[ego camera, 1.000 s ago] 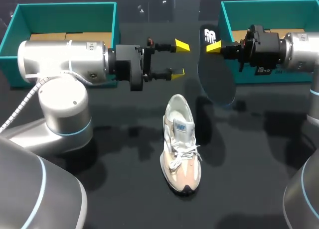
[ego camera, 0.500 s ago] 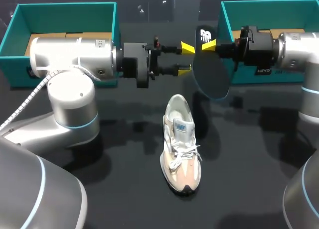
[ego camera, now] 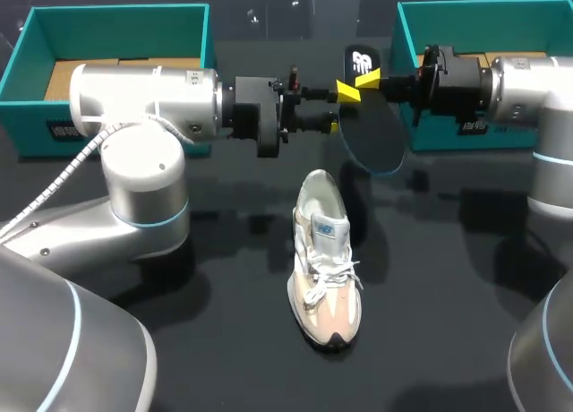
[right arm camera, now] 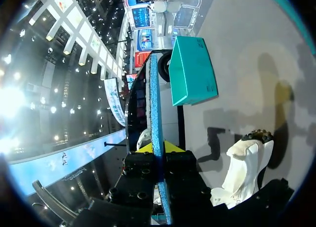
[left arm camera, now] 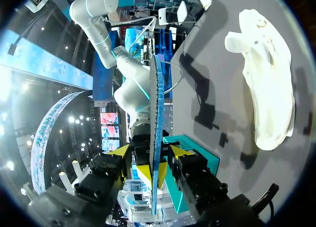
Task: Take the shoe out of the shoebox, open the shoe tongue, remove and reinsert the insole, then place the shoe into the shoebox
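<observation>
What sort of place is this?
Probably a robot test or demo bench: two arms over a dark table, teal shoeboxes at the back corners, and a sneaker with its insole in the right gripper.

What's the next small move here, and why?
Probably close the left gripper on the insole. It is open and straddles the insole's edge, while the right gripper holds the insole up behind the shoe. That looks like a handover about to happen.
</observation>
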